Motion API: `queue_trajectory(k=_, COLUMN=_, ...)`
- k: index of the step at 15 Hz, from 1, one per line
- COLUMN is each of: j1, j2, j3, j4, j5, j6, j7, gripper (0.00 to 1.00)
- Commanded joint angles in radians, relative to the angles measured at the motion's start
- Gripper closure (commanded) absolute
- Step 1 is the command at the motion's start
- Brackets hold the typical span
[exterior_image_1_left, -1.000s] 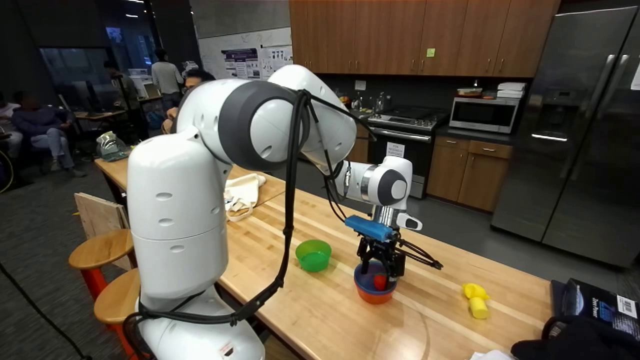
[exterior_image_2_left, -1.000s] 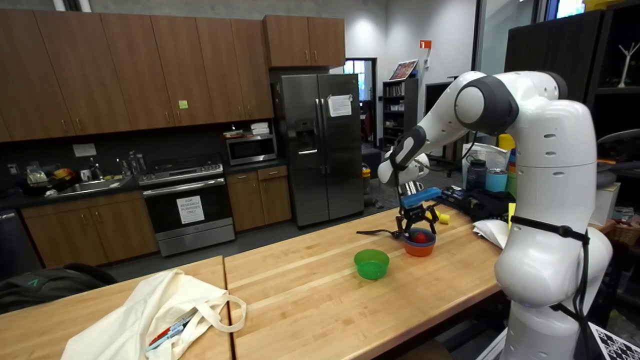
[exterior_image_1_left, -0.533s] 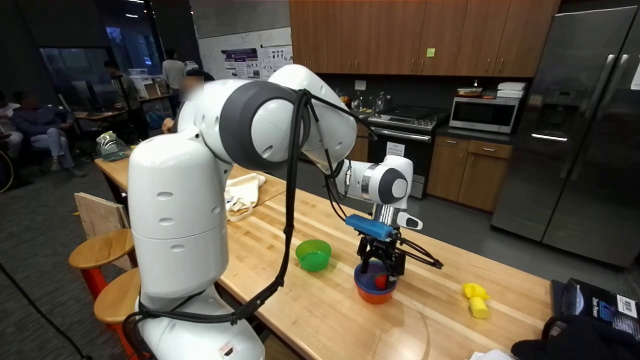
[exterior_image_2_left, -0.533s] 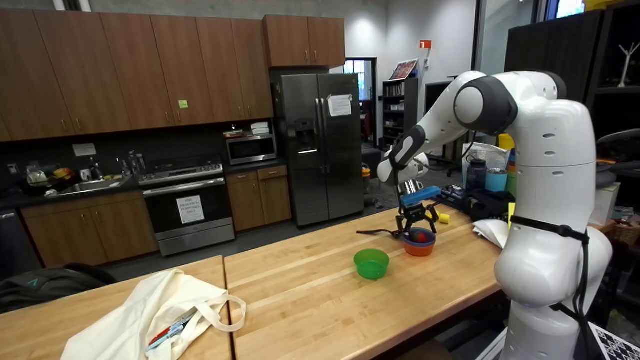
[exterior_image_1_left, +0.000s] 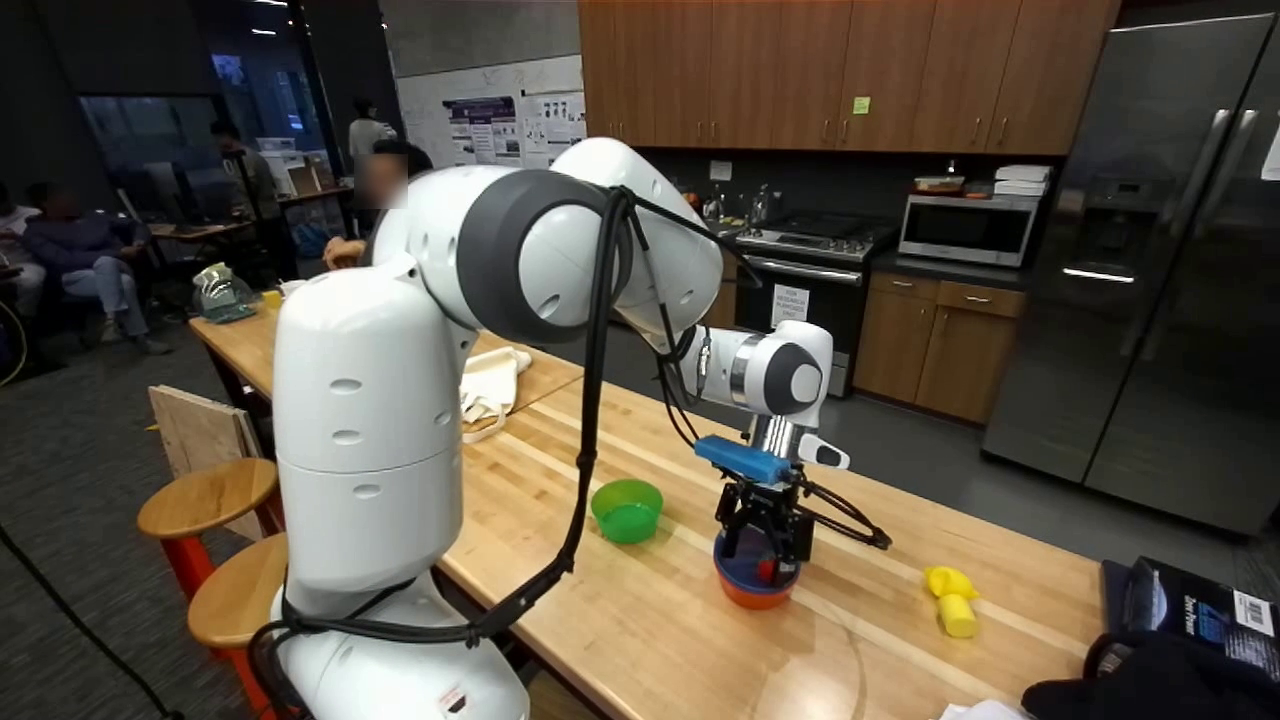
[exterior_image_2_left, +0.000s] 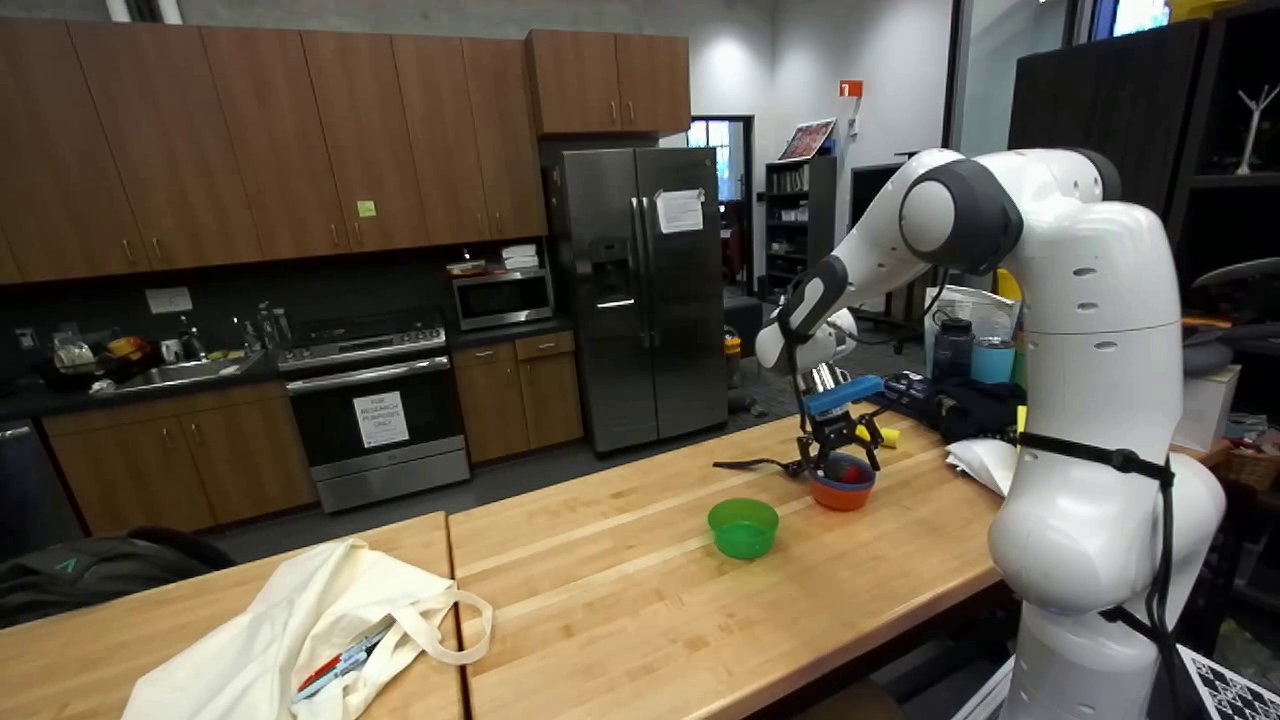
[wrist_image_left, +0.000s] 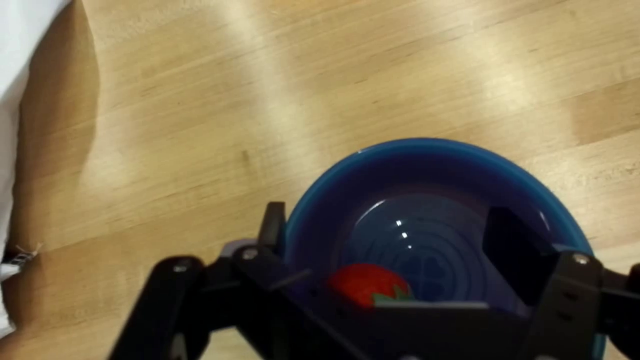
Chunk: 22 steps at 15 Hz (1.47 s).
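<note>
My gripper (exterior_image_1_left: 757, 563) is open over a blue bowl (exterior_image_1_left: 737, 577), which sits inside an orange bowl (exterior_image_1_left: 755, 598) on the wooden table. In the wrist view, one finger of the gripper (wrist_image_left: 387, 235) is just outside the left rim of the blue bowl (wrist_image_left: 425, 144). The other finger is over the bowl's inside at the right. A red strawberry with green leaves (wrist_image_left: 365, 282) lies in the blue bowl between the fingers, partly hidden by the gripper. The gripper (exterior_image_2_left: 838, 468) and the orange bowl (exterior_image_2_left: 842, 497) also show in an exterior view. Whether a finger touches the rim is unclear.
A green bowl (exterior_image_1_left: 627, 512) stands beside the stacked bowls. A yellow object (exterior_image_1_left: 952, 602) lies on the far side. A cream cloth bag (exterior_image_2_left: 300, 620) is at the other table end. A black box (exterior_image_1_left: 1200, 620) and dark cloth lie at the table's end.
My gripper has moved slightly to the side, towards the yellow object. The stacked bowls have shifted a little the same way, and the strawberry has moved with them.
</note>
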<state>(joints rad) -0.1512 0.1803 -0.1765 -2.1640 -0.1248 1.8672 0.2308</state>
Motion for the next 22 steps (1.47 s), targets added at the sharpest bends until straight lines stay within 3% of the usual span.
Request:
queue_trajectory(k=1, j1=-0.002, j2=0.017, j3=-0.005, j4=0.025, j5=-0.002, j6=-0.029, j7=0.003, gripper=0.0)
queue_trajectory(k=22, j1=-0.021, j2=0.036, j3=-0.022, j4=0.049, j5=-0.003, j6=-0.019, j7=-0.008, gripper=0.0)
